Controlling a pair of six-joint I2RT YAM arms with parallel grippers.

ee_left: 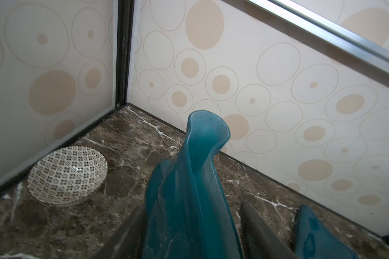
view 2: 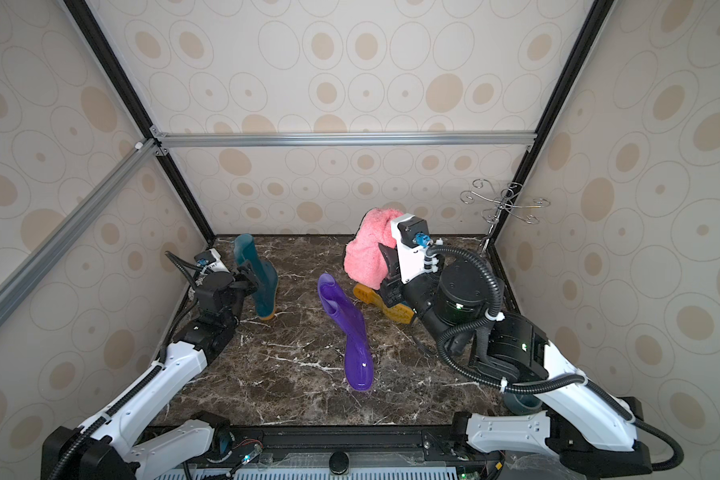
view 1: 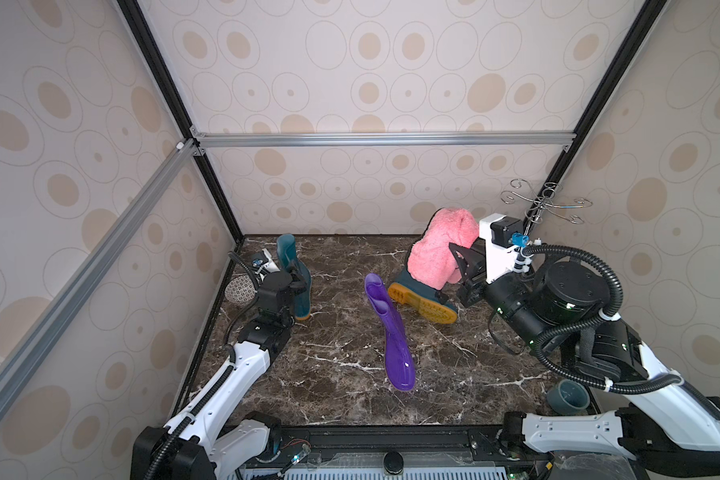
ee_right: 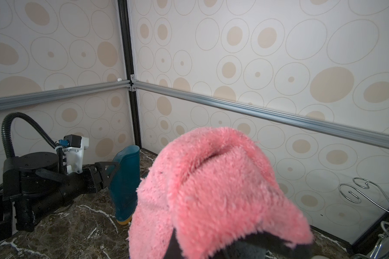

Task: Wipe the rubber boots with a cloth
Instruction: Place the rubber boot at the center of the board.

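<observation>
**Right hand (view 1: 458, 270) gripped the towel (view 1: 437, 249) over the tipped boot (view 1: 422, 303).**
Its leg rose just ahead of that hand; the left hand (view 1: 300, 280) stood open around the upright boot (view 1: 292, 257).

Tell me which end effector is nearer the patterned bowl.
Left. The left end effector straddles the upright teal boot near the bowl; the right end effector is across the table, gripping the pink towel.

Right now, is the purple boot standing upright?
Yes, the purple boot stands upright on the marble table, with its open top facing up.
</observation>
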